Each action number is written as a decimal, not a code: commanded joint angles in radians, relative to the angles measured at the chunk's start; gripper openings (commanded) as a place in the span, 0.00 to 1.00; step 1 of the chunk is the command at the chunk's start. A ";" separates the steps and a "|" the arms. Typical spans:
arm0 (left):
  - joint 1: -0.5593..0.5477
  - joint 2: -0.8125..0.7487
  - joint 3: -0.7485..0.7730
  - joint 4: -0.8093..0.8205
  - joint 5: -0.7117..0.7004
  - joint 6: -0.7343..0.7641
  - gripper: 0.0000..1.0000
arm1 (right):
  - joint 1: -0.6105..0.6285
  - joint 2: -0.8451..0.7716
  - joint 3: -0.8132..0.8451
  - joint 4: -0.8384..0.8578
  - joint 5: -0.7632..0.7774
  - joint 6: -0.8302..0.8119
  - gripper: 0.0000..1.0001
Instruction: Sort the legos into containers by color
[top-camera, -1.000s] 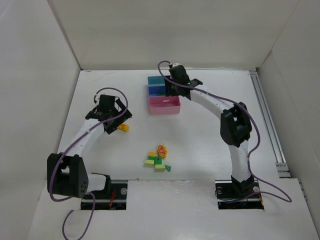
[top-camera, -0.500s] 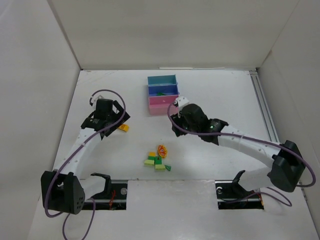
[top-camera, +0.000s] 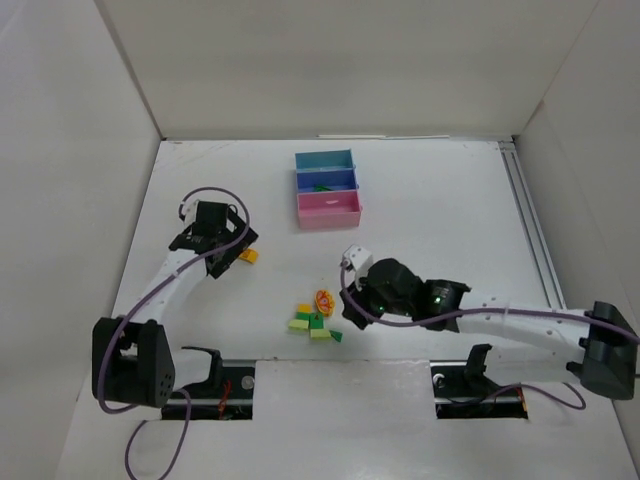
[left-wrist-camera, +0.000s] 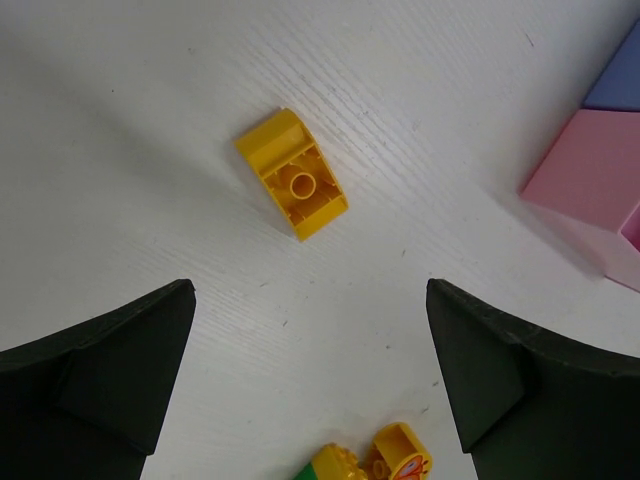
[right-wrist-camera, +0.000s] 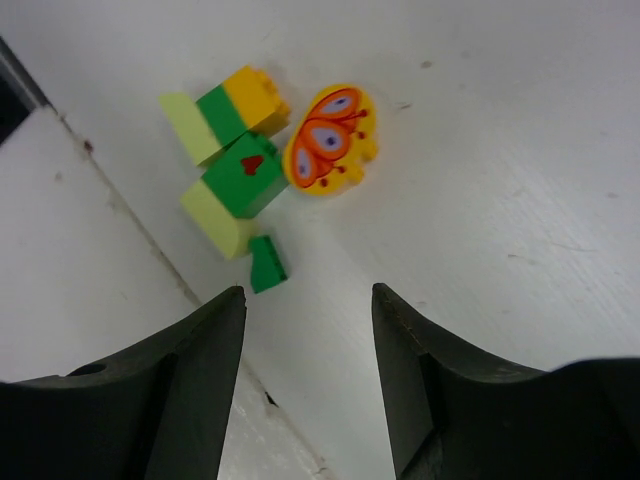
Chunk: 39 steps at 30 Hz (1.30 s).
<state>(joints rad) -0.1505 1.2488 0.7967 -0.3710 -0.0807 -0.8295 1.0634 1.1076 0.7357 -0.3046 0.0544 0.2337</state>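
Note:
A pile of legos (top-camera: 314, 321) lies near the table's front: light green, dark green and yellow bricks plus a yellow-orange butterfly piece (right-wrist-camera: 330, 140). A small dark green brick (right-wrist-camera: 267, 265) sits closest to my right gripper (right-wrist-camera: 309, 292), which hovers open and empty just right of the pile (top-camera: 350, 304). One yellow brick (left-wrist-camera: 293, 173) lies alone, ahead of my left gripper (left-wrist-camera: 308, 290), wide open and empty beside it (top-camera: 229, 256). The containers stand in a row at the back: teal (top-camera: 324, 158), blue (top-camera: 343, 180) with a green brick (top-camera: 322, 187) inside, pink (top-camera: 329, 208).
White walls enclose the table on three sides. A metal rail (top-camera: 535, 240) runs along the right edge. Both arm bases sit in slots at the near edge, with a raised white ledge (right-wrist-camera: 70, 300) just in front of the pile.
My right arm has swung from over the trays down to the pile at the front, its jaws spreading wider. The left arm has shifted only slightly by the yellow brick.

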 joint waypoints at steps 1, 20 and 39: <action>-0.010 -0.115 -0.046 0.014 0.010 -0.013 1.00 | 0.126 0.102 -0.004 0.078 -0.033 -0.026 0.59; -0.054 -0.350 -0.217 -0.022 0.099 -0.033 1.00 | 0.264 0.475 0.099 0.157 0.249 0.001 0.58; -0.054 -0.341 -0.166 -0.051 0.059 -0.023 1.00 | 0.264 0.417 0.067 0.101 0.264 0.073 0.15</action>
<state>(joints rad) -0.2028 0.9085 0.5808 -0.4053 0.0006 -0.8543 1.3178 1.5887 0.8101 -0.1795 0.2924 0.2607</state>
